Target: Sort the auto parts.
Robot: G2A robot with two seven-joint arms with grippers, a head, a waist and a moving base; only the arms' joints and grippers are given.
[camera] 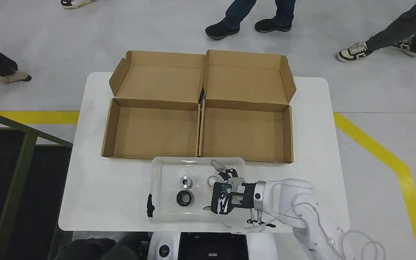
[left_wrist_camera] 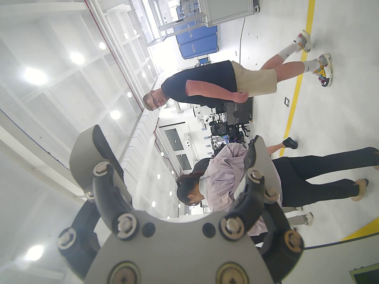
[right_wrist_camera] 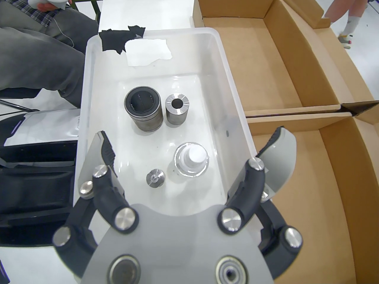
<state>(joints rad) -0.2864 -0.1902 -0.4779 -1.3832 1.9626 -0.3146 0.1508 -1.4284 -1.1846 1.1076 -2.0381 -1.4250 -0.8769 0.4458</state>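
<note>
Right gripper (right_wrist_camera: pixel 192 135) wide open, empty, above clear bin (right_wrist_camera: pixel 234 90), right end. Risk: descending, far finger catches bin rim; near finger knocks small stud (right_wrist_camera: pixel 155 177) beside flanged part (right_wrist_camera: pixel 191 159). Left gripper (left_wrist_camera: pixel 177 137) open, empty.

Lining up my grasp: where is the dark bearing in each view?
Top view: bearing in the bin, between the black tape and the right hand.
Right wrist view: bearing upright beside a silver cylinder, beyond the open hand.
Left wrist view: aimed upward, away from the work.
Shared landmark: the black tape on the bin's end rim.
</note>
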